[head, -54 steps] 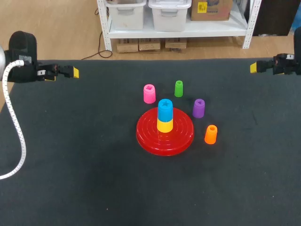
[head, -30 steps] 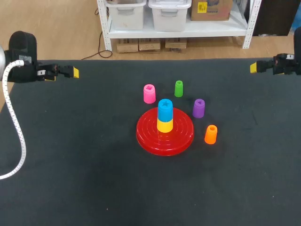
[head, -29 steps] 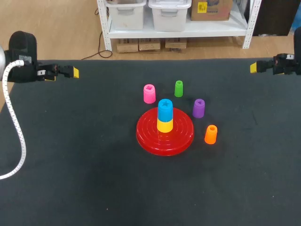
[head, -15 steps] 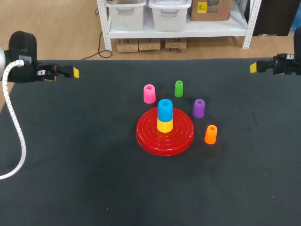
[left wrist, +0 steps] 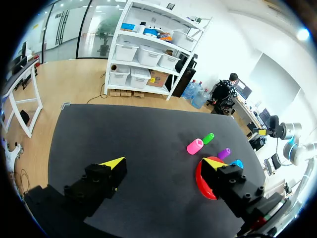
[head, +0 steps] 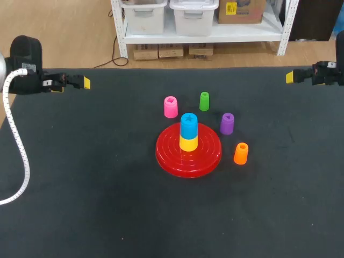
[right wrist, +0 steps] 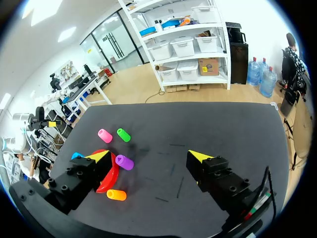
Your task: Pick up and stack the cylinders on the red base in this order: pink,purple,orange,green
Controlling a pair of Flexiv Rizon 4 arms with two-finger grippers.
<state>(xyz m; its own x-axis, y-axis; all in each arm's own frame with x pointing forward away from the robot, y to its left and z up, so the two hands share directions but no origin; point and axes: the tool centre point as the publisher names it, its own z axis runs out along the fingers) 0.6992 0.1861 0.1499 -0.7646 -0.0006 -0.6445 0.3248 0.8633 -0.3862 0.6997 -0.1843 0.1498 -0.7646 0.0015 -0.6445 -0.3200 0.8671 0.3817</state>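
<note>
- A black tabletop (head: 80, 188) was seen to carry all the pieces.
- The red base (head: 207, 158) was set near the middle of the tabletop, with a yellow cylinder (head: 188, 143) stacked on it and a blue cylinder (head: 188, 125) on top of that.
- The left pincer (left wrist: 160, 163) was held wide apart above the far left part of the tabletop; nothing was gripped or touched by it.
- The right pincer (right wrist: 148, 155) was likewise spread wide at the far right edge, with nothing held or touched.
- The pink cylinder (head: 170, 107) was stood upright on the tabletop just behind the base, to its left.
- The purple cylinder (head: 227, 123) was placed upright just beside the base's right rim.
- The orange cylinder (head: 241, 153) was found upright close to the base's front right.
- The green cylinder (head: 204, 101) was stood upright behind the base, to the right of the pink one.
</note>
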